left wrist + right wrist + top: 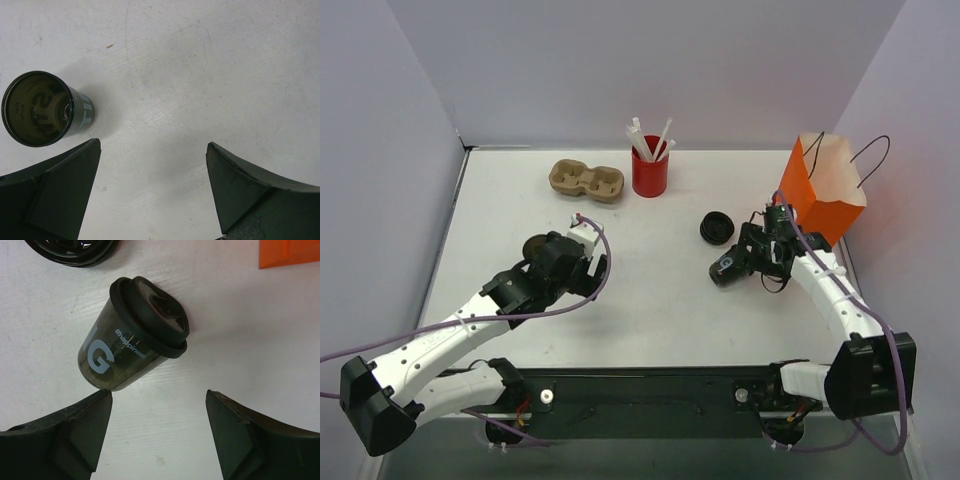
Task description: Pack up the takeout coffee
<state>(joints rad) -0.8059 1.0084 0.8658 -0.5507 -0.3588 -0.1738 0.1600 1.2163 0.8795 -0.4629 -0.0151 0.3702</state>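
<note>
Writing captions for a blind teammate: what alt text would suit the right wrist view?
A dark lidded coffee cup, printed "#happiness", appears to lie on its side on the white table beyond the open right gripper, whose dark fingers fill the bottom corners. A black round object peeks in top left, an orange bag corner top right.

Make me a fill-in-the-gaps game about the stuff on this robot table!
The white straws stand in a holder coloured ___.
The paper bag is ___.
The cardboard carrier has ___ holes.
The coffee cup by the right gripper wears a black ___.
Missing words: red, orange, two, lid.
</note>
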